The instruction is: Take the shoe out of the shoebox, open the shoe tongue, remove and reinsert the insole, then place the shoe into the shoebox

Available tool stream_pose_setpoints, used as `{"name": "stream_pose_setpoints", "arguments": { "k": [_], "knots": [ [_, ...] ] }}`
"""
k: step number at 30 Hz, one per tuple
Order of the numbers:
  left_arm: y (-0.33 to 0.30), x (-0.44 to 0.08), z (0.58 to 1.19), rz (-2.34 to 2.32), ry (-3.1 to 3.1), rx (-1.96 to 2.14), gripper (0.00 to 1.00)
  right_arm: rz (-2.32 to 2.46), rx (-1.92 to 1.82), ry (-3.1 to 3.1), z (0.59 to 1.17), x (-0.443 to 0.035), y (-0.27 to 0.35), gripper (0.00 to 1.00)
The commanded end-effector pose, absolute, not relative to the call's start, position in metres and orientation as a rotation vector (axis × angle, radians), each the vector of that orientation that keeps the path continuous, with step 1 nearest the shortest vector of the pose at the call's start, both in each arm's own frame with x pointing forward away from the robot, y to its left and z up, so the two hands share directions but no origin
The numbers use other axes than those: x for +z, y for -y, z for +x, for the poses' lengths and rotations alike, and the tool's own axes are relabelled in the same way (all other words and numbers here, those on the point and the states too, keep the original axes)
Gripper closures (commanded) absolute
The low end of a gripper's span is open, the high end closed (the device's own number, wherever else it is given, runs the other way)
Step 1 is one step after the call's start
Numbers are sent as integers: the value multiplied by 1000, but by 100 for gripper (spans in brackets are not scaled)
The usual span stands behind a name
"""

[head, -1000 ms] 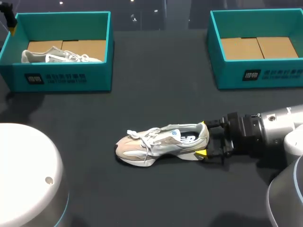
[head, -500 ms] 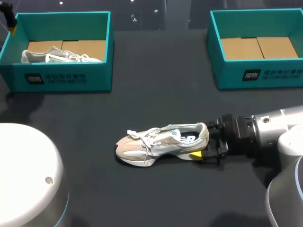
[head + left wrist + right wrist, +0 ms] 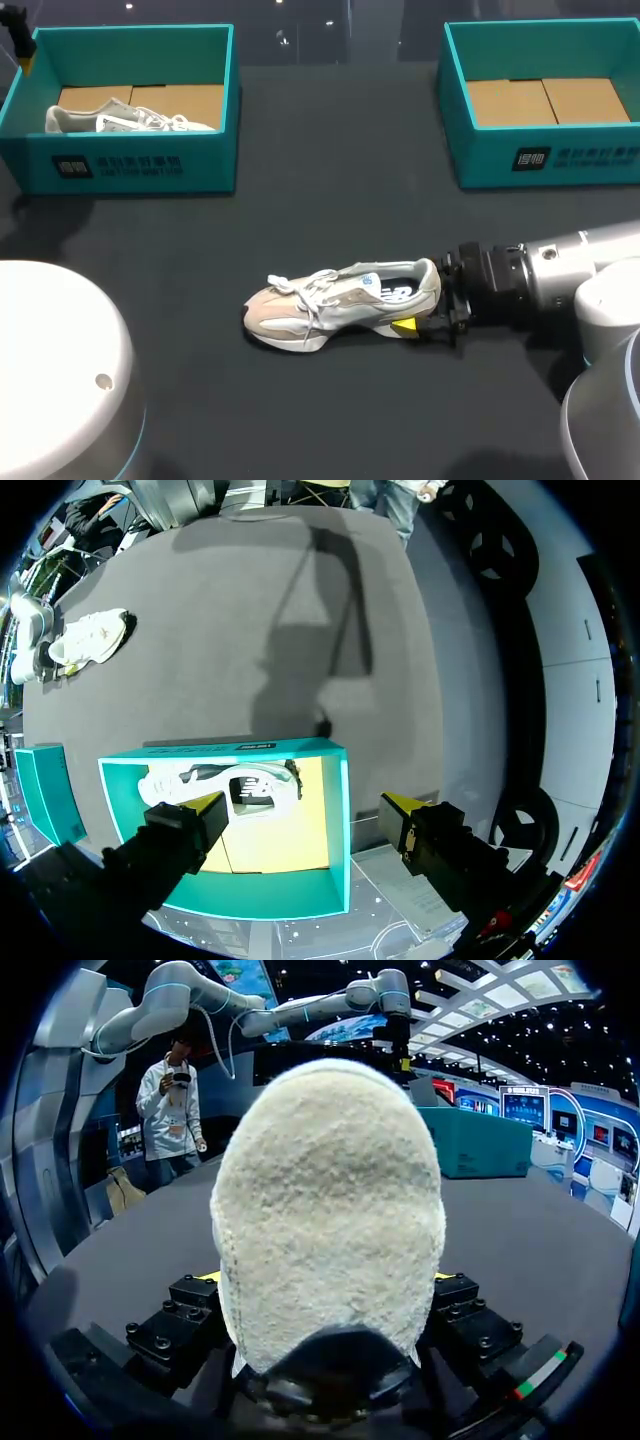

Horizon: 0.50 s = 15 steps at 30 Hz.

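Note:
A beige and white shoe (image 3: 340, 300) stands on its sole on the dark table, toe to the left, heel to the right. My right gripper (image 3: 425, 295) comes in from the right and straddles the heel; only its near yellow fingertip (image 3: 405, 325) shows. In the right wrist view the fuzzy heel (image 3: 325, 1210) fills the gap, with both fingers pressed against its sides. My left gripper (image 3: 300, 805) hangs open high above the left teal shoebox (image 3: 340, 830), nothing between its fingers. The shoe (image 3: 90, 640) on the table shows small, far ahead of that gripper.
The left shoebox (image 3: 130, 165) holds a second pale shoe (image 3: 120, 118) on its cardboard floor. An empty teal shoebox (image 3: 540, 160) stands at the back right. My left arm's white base (image 3: 50, 370) bulks at the front left.
My right gripper slid left along the table until its fingers passed around the shoe's heel, and they have drawn in on it. The shoe and the left arm have stayed put.

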<state>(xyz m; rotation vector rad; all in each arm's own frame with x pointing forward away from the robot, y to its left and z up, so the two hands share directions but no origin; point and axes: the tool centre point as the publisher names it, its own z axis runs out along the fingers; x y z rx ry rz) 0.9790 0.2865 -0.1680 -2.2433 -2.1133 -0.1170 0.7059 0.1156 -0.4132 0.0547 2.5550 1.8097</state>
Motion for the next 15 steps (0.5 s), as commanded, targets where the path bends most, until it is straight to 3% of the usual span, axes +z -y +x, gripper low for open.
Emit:
{"name": "stream_pose_setpoints", "arguments": {
  "k": [1, 15],
  "knots": [
    [-287, -167, 979, -2243, 2112, -120, 0, 55, 1806, -2554, 708, -415, -119, 100],
    [-287, -167, 979, -2243, 2112, -120, 0, 77, 1787, -2553, 706, -414, -115, 100]
  ]
}}
